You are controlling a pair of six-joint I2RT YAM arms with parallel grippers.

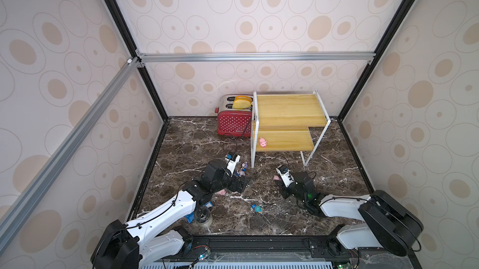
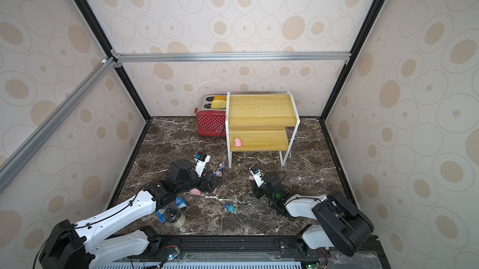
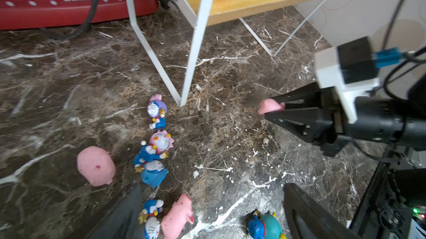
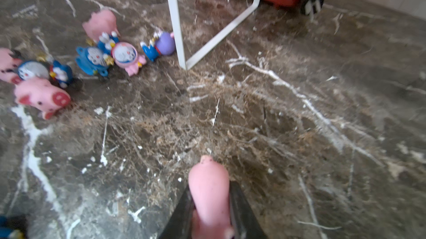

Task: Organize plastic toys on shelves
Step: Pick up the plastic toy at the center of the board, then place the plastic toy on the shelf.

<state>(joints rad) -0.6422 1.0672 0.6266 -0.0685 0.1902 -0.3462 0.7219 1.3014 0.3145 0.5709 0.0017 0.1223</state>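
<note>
Right wrist view: your R jaws are closed on the held pig, one finger tight on each flank, w/ part of it poking out past the tips. You can't tell from any view whether it's off the tabletop. Left wrist view gives the same grip from the side, near the rack front legs but not touching them. L jaws are spread wide w/ nothing between the fingers, and they sit well above the toy cluster just beside the rack's front-left leg. In that cluster you've got four figurines strung in a rough line running away from the leg. The nearest one wears a purple hat, the next a pink hat, and the last two are blue/white. The last of these lies below one L fingertip. Loose pigs lie in and around the same cluster, three visible in the right wrist view, one at the frame edge. A lone figurine, teal and blue, lies apart from the rest, toward the front of the tabletop between the two arms. The shelf pig stands on the lower board, near its left end. A red dotted toaster sits just left of the rack at the back. A jar and blue wrapper lie by the L arm, partly hidden under it.
</note>
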